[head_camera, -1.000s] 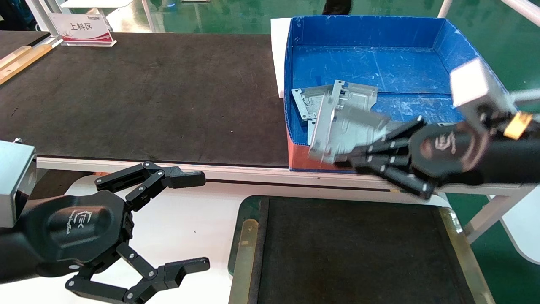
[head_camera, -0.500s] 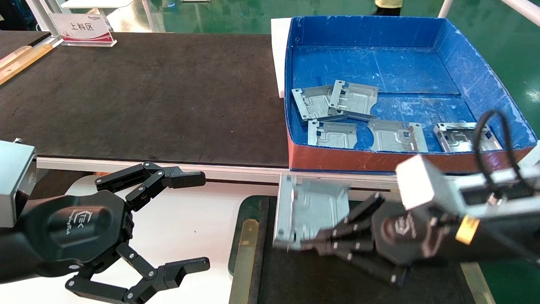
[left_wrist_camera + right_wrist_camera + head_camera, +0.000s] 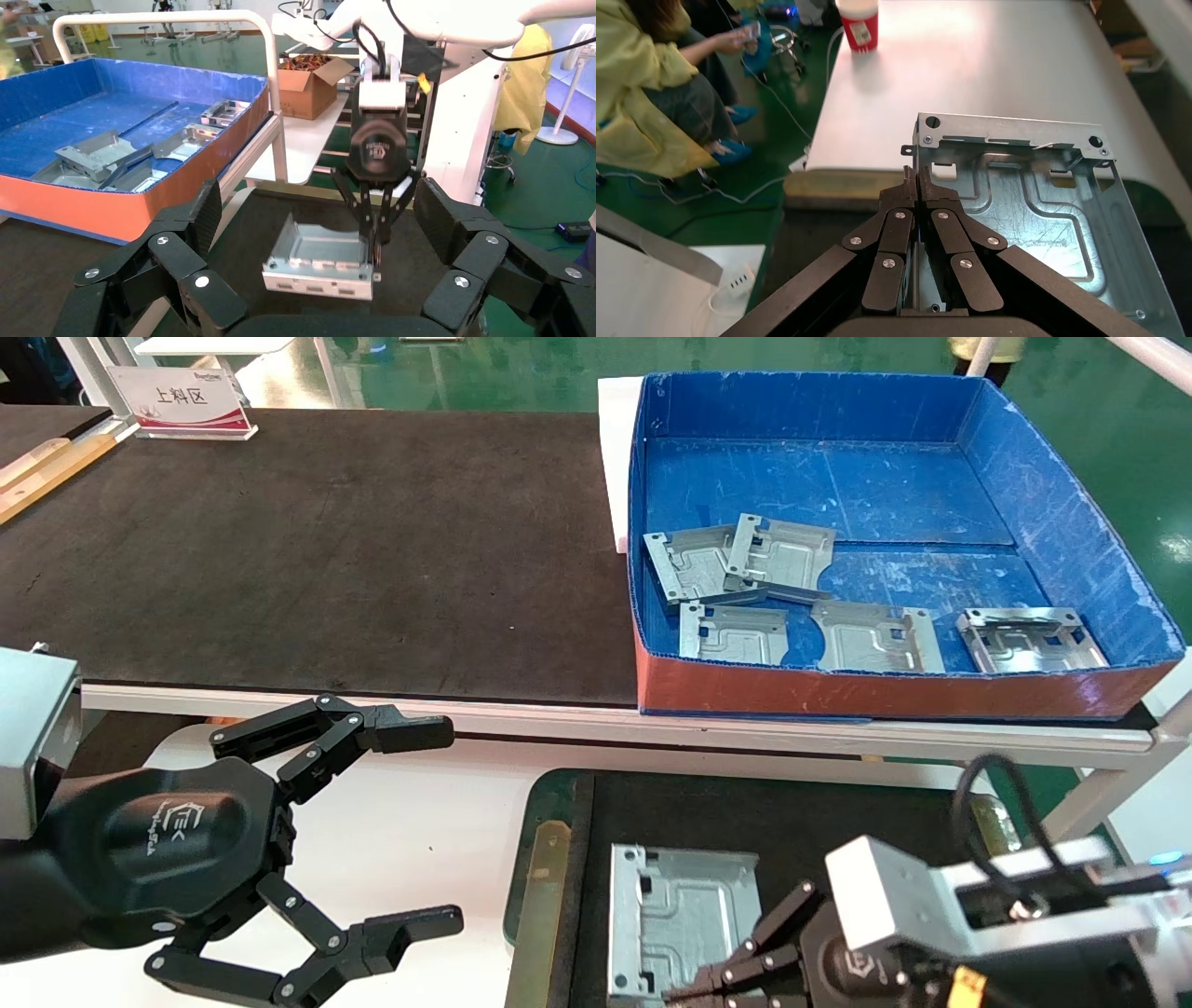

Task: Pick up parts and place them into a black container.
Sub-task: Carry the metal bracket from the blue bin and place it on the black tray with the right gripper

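Part (image 3: 683, 917) is low over the tray (image 3: 543, 887), right claw (image 3: 691, 989) pinched shut on its edge; I'd worry a tilted release clips the rim; left claw (image 3: 424, 829) idles wide open.

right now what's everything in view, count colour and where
held part: 1, silver-grey, low over the black container, pinched at one edge
loose parts: 5, silver-grey, in the blue box, two overlapping at its left
black container: 1, black floor, dark green rim, brass side strips, nearest the robot
blue box: 1, blue with red-brown front, on the tabletop's right
tabletop: 1, black matte, behind the container
sign: 1, white and red, far left of the tabletop
cup: 1, red and white, on a pale table beyond the container
left gripper: 1, black, parked left of the container, fingers spread
right gripper: 1, black, over the container, fingers closed on the held part
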Available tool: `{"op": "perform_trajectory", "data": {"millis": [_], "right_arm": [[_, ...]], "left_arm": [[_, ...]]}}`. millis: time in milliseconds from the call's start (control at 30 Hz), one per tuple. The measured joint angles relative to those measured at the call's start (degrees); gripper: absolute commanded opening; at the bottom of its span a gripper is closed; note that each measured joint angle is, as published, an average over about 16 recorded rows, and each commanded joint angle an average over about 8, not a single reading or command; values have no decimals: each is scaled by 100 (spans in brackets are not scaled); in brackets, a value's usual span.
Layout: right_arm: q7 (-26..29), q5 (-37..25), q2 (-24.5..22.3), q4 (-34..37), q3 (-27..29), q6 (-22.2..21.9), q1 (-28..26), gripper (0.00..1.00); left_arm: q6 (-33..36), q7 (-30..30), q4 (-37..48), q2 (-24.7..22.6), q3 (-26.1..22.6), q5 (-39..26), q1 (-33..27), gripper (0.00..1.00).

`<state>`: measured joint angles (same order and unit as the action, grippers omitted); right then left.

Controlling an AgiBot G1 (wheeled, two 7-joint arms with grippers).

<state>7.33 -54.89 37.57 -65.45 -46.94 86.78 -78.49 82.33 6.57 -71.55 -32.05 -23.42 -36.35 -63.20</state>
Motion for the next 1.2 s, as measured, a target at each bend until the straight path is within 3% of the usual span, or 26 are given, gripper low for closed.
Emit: {"op": "perform_trajectory", "data": {"millis": [667, 1200], "right_arm": [[-1051, -971, 706, 839, -398, -399, 294, 0], [-1781, -1542, 1834, 2479, -620, -585, -169, 0]], "left_arm": [[0, 0, 0, 0, 0, 0, 0, 100], [0, 0, 0, 0, 0, 0, 0, 100]]}}
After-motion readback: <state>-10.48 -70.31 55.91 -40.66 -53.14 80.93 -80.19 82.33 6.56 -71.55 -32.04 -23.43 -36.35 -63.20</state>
